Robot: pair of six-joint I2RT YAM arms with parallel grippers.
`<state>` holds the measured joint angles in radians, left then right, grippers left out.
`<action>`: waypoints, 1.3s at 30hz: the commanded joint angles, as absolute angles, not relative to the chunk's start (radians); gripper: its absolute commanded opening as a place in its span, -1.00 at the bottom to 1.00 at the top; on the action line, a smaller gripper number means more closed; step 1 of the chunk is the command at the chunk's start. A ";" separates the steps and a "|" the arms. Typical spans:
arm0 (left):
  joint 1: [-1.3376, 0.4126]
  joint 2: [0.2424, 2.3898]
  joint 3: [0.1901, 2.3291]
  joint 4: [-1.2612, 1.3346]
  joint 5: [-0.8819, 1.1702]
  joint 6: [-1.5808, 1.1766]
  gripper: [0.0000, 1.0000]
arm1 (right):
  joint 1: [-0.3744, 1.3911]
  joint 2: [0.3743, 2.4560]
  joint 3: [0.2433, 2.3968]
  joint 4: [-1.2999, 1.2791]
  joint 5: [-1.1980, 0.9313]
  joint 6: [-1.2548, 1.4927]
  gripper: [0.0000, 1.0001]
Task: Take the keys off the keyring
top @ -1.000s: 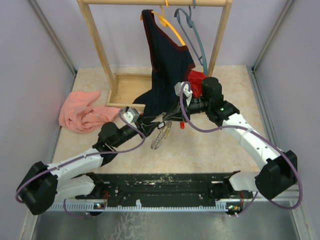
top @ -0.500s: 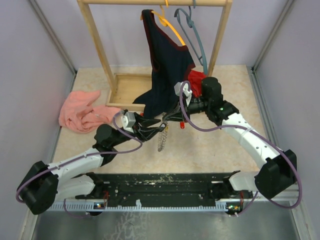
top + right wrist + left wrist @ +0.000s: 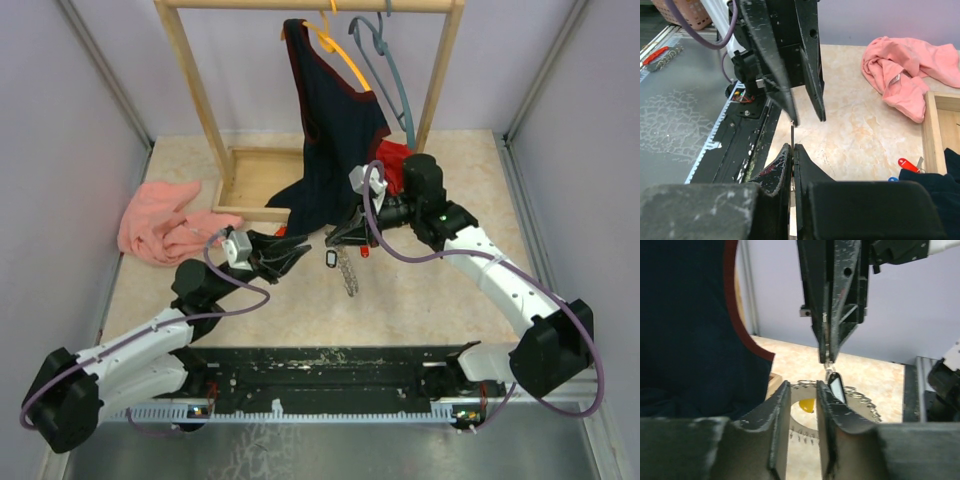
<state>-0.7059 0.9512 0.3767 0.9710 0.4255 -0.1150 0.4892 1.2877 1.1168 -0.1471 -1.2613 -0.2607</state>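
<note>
My right hand (image 3: 336,238) is pressed together on the keyring (image 3: 347,272), which dangles edge-on above the surface (image 3: 420,290) at mid-scene. My left hand (image 3: 298,250), just left of it, is slightly spread and empty. A silver-tagged key (image 3: 835,387) hangs beside my left fingertip.

Top camera high, looking down; wrist cameras close, facing each other's jaws.

A crumpled pink cloth (image 3: 160,228) lies on the beige stone-patterned table (image 3: 430,300), left of the wooden clothes rack (image 3: 198,100). A navy fabric garment (image 3: 335,120) hangs from the rack, with a grey-blue plastic hanger (image 3: 393,80) to its right. Before the garment, the dark beaded-edged keyring (image 3: 347,272) hangs between the left gripper (image 3: 305,250) and right gripper (image 3: 335,240).
</note>
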 commanded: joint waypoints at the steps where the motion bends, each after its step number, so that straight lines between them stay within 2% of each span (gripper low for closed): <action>1: -0.698 0.959 0.357 0.887 0.339 -0.030 -0.46 | 0.486 1.285 1.172 -0.109 -1.344 -0.274 -1.00; 5: -0.698 1.050 0.355 0.978 0.405 -0.019 -0.48 | 0.485 1.287 1.174 -0.113 -1.354 -0.276 -1.00; 9: -0.700 1.137 0.377 1.073 0.521 -0.042 -0.39 | 0.486 1.292 1.175 -0.116 -1.351 -0.277 -1.00; 14: -0.703 1.137 0.366 1.150 0.576 -0.081 -0.32 | 0.486 1.298 1.175 -0.116 -1.340 -0.279 -1.00; 27: -0.764 1.158 0.385 1.173 0.592 -0.089 -0.18 | 0.486 1.319 1.165 -0.089 -1.325 -0.256 -1.00; 35: -0.771 1.162 0.412 1.124 0.481 -0.090 -0.15 | 0.486 1.324 1.146 -0.036 -1.341 -0.209 -1.00; 39: -0.771 1.145 0.384 1.139 0.490 -0.062 -0.15 | 0.486 1.324 1.136 0.001 -1.359 -0.176 -1.00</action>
